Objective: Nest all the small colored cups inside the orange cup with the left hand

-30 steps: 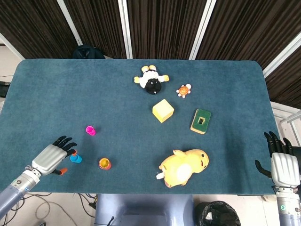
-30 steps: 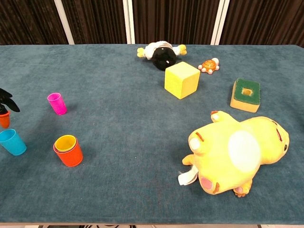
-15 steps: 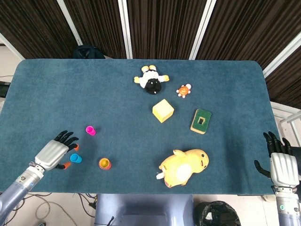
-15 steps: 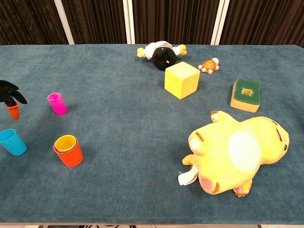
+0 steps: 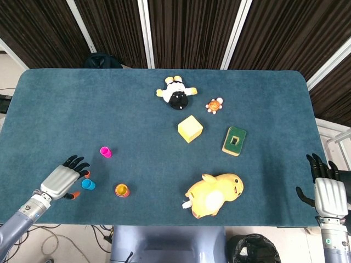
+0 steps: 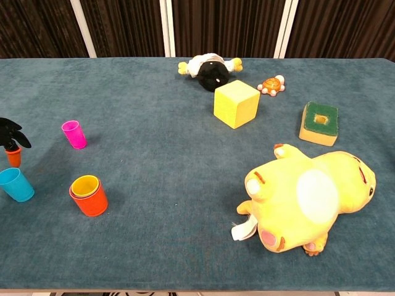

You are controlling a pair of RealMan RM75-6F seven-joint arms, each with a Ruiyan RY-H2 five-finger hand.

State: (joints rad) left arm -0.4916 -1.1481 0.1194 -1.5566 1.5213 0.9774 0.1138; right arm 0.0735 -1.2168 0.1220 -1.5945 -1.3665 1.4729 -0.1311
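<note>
Orange cup with a yellow cup nested inside sits right of the left hand in the head view, blue cup beside its fingertips; right hand is empty, fingers apart. Chest view: black fingers with a red-orange tip, pink cup further right

You have a teal-blue table holding a magenta cup, a light-blue cup and an orange cup with a yellow cup inside. Your left hand is silver with black fingers. The block is yellow, the sponge green over yellow, the plush yellow with a white belly.
</note>
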